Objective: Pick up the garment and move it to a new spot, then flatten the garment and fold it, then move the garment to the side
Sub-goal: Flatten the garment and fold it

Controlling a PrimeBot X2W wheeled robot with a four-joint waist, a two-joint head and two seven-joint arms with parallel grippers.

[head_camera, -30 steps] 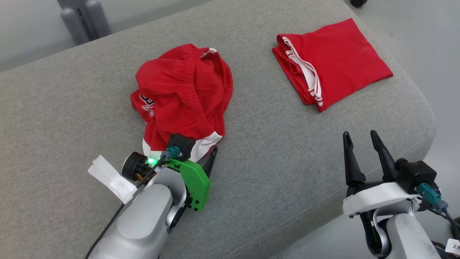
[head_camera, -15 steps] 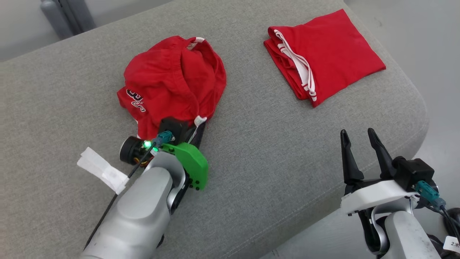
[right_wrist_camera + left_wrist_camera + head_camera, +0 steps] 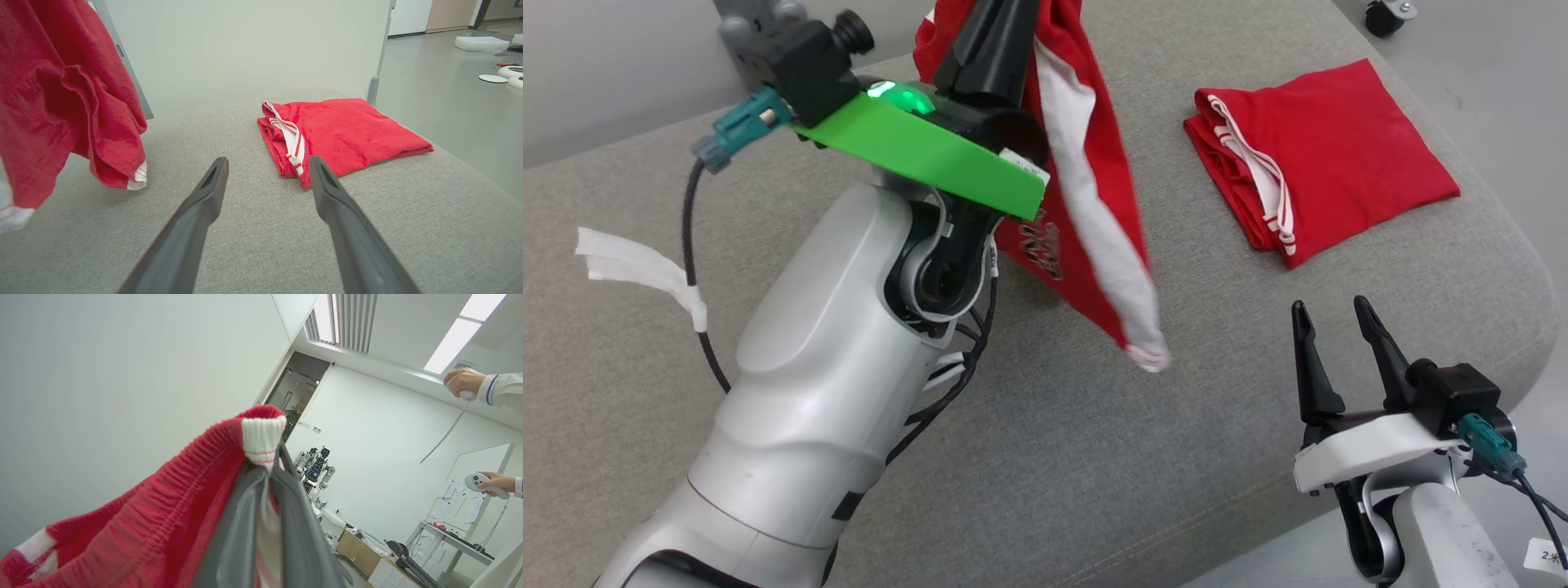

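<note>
The head camera is looking steeply down on the grey cushion (image 3: 1094, 457) from above and behind the right tool (image 3: 1330, 304). The left wrist camera is aiming upward along the left tool (image 3: 267, 465), tight against the hanging garment (image 3: 143, 539). The right wrist camera is skimming low, sharing the folded garment (image 3: 347, 130) ahead of its tool with the head view.

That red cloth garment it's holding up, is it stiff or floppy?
Probably floppy: the red garment with white trim drapes limply from the left gripper. Likely light, since one pinched edge carries it. It may swing when moved.
</note>
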